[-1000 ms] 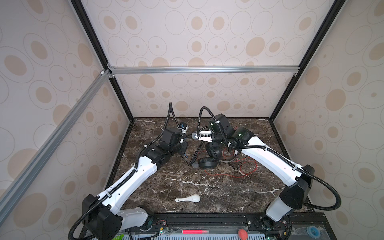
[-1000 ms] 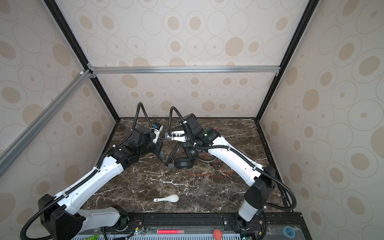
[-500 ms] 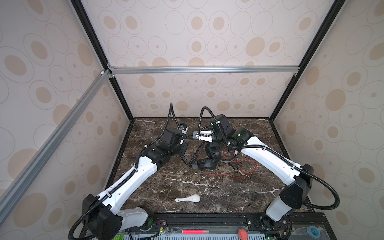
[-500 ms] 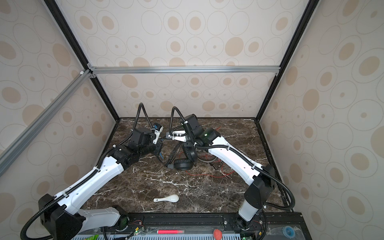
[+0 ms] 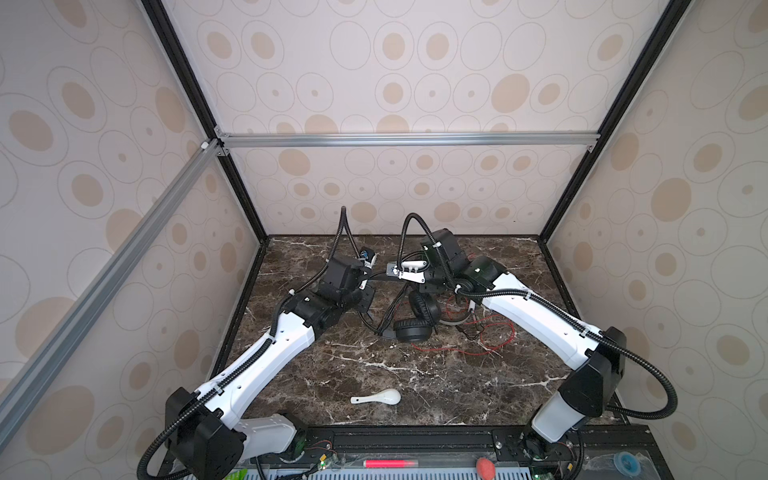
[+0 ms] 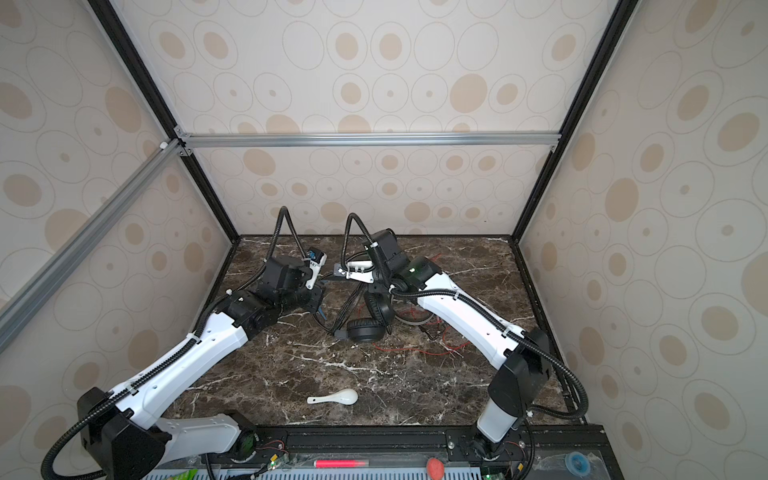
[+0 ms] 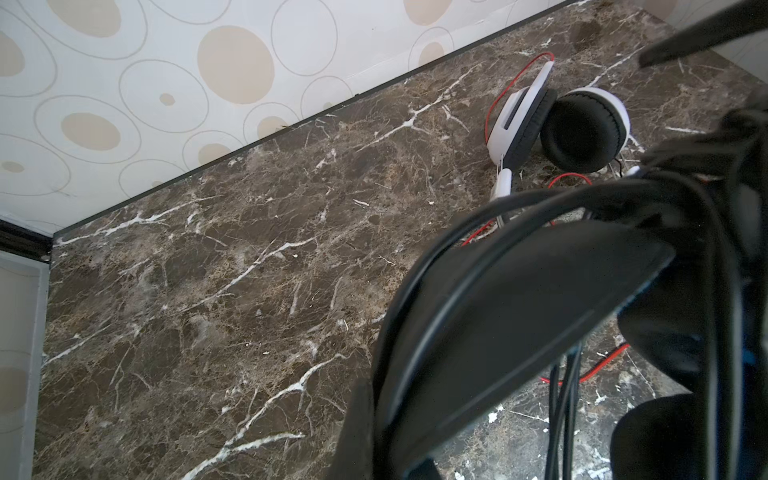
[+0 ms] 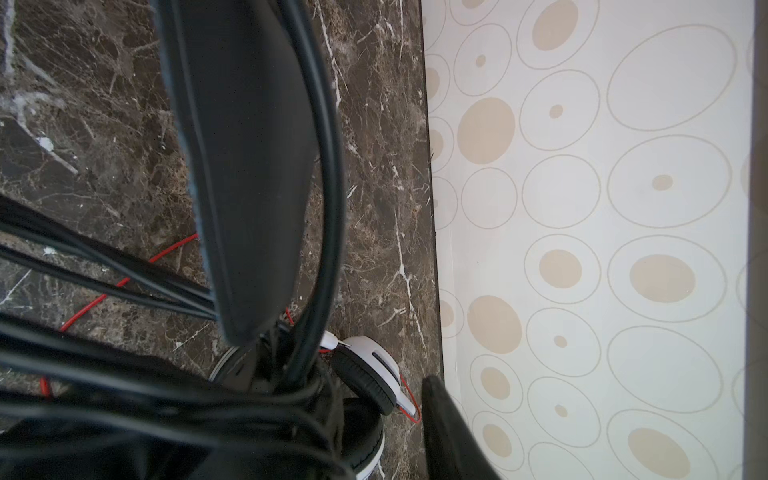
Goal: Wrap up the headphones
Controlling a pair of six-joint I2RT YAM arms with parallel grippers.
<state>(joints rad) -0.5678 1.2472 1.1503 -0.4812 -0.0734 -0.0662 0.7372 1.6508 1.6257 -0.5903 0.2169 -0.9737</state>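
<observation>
The black headphones (image 5: 411, 331) hang by their headband (image 7: 519, 311) between both grippers, with the lower earcup near the marble. My left gripper (image 5: 366, 286) is shut on one end of that headband. Loops of the thin black cord (image 8: 332, 166) run along the headband (image 8: 249, 166). My right gripper (image 5: 409, 284) is at the other end. One of its fingers (image 8: 449, 432) stands well apart from the band, so it is open; the other is hidden by cords. The white headphones (image 7: 582, 124) lie folded on the table under the right arm, with their red cord (image 5: 494, 345) strewn beside them.
A small white ceramic spoon (image 5: 376, 398) lies near the front edge of the marble table (image 5: 316, 365). The back wall (image 7: 249, 62) stands close behind the white headphones. Both arms meet over the table's back middle.
The right gripper's jaws have opened from shut. The left gripper keeps its hold on the headband. Both arms and the black headphones have barely shifted.
</observation>
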